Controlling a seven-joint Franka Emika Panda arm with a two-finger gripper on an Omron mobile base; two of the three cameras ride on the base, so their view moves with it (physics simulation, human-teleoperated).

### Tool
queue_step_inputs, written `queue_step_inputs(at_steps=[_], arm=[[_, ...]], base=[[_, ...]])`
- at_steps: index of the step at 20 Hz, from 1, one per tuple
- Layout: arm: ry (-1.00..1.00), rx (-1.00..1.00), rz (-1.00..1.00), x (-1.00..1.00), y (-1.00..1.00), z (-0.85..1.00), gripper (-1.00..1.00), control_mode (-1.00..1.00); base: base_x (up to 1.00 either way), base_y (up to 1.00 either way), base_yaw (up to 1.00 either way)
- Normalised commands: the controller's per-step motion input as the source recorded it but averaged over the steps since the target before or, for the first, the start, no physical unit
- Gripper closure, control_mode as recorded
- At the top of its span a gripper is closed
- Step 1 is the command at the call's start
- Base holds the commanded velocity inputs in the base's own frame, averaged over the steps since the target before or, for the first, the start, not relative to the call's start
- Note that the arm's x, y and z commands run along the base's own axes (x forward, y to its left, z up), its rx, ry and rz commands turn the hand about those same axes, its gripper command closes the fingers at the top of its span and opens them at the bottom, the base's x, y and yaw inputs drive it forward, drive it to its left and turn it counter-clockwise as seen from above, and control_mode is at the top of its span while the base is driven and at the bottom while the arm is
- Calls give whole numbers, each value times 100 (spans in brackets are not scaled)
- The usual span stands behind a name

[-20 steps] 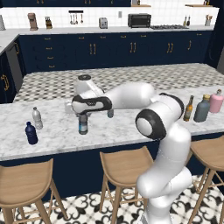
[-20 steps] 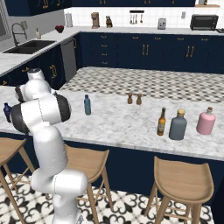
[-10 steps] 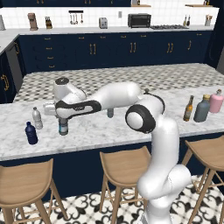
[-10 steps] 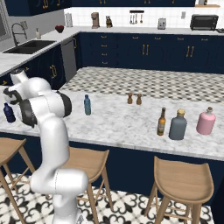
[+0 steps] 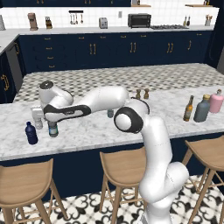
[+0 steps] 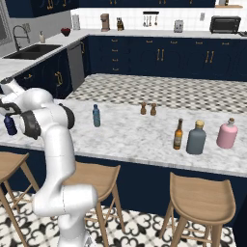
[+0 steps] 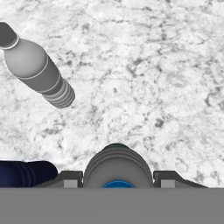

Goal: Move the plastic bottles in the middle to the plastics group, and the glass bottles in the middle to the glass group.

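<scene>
Gripper (image 5: 51,119) reached far out over the left end of the marble counter (image 5: 131,127), jaws clasped on either side of the clear bottle with blue cap (image 5: 53,129). In the hand view, fingertips (image 7: 70,179) flanking the bottle's ribbed shoulder, blue cap centred between them. Bottle upright, base at or just above the counter; contact with the surface not determinable.

Relative to the held bottle: pale clear bottle (image 5: 38,124) just beside it, partly hidden by the hand; dark navy bottle (image 5: 31,133) near, toward the counter's front edge. Slim teal-blue bottle (image 6: 96,116) well apart at mid-counter, upright. Amber bottle (image 5: 188,109) far off at the opposite end, just beside the grey-teal bottle (image 5: 202,108), pink bottle (image 5: 215,101) beyond that. Two small shakers (image 5: 142,93) standing behind mid-counter.
</scene>
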Motion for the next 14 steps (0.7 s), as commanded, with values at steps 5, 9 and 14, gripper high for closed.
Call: queue_step_inputs(at_steps=[5,9,14], arm=[[0,3,0,4,1,-22,100,-100],[0,8,0,5,0,-33,100,-100],[-3,7,0,3,0,-33,100,-100]], base=[[0,0,0],[0,0,0],[0,0,0]])
